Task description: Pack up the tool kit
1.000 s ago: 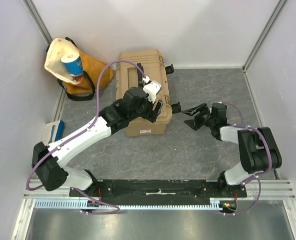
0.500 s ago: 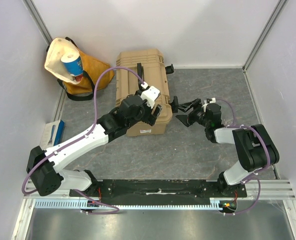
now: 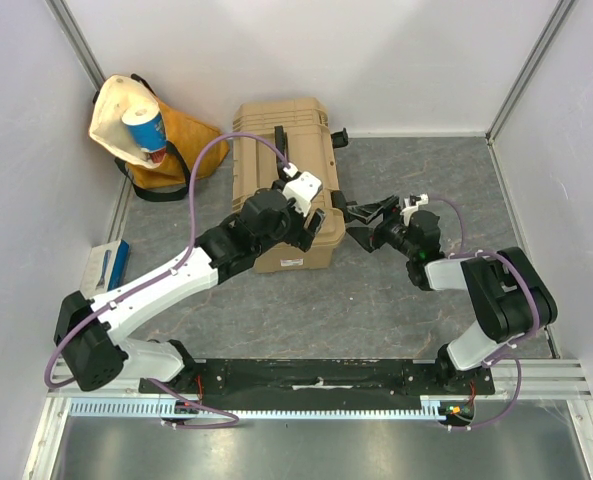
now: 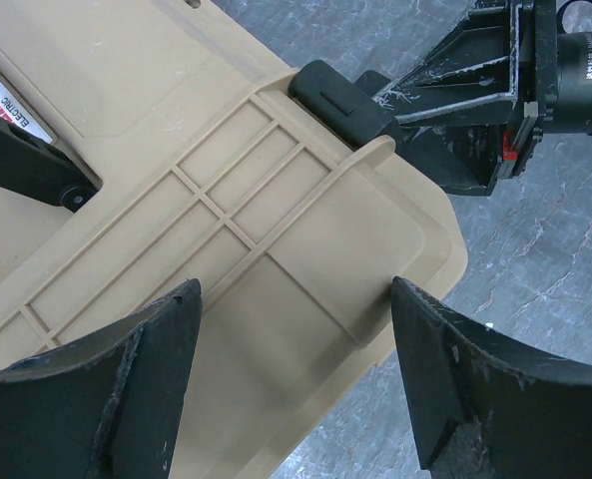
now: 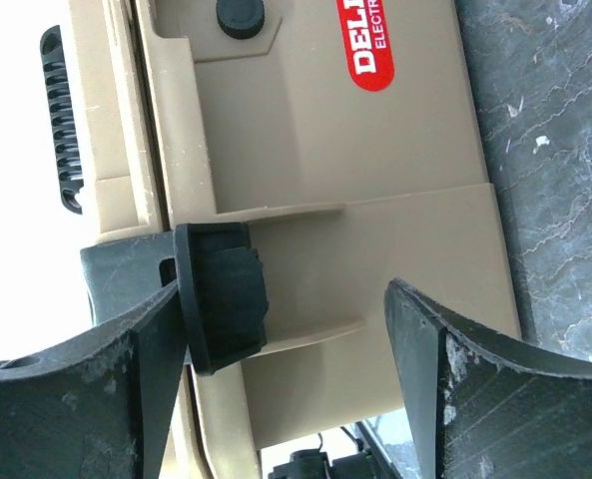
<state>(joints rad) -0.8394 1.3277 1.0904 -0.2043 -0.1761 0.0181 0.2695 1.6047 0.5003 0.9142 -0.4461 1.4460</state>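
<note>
On the table, where it sits: the toolbox (image 3: pixel 281 150) is at the back middle, long side running away from the arms, with a yellow-cream cloth bag (image 3: pixel 166 150) just off to its left.
Looks: chunky tan plastic with a ribbed lid, a black handle (image 3: pixel 279 137) on top and a red label (image 5: pixel 375 40) on the side wall. It's a bit scuffed but looks solid.
Done so far: the lid is already down and I can't spot anything loose lying around, so my guess is the packing part is finished. Can't see inside though, so no promises.
Left to do: both side latches, I reckon. The near latch (image 5: pixel 221 294) and the far latch (image 3: pixel 342 135) both stick out from the right wall, which reads as unfastened to me.
Left gripper (image 4: pixel 296 329): spread wide, holding nothing, hovering over the lid's near right corner.
Right gripper (image 5: pixel 286 339): also wide apart and empty-handed, pointed at the box's right side. The near latch is right against one finger (image 5: pixel 126 379), so it looks lined up to press it.
Progress call: nearly there, just the closing-up.
</note>
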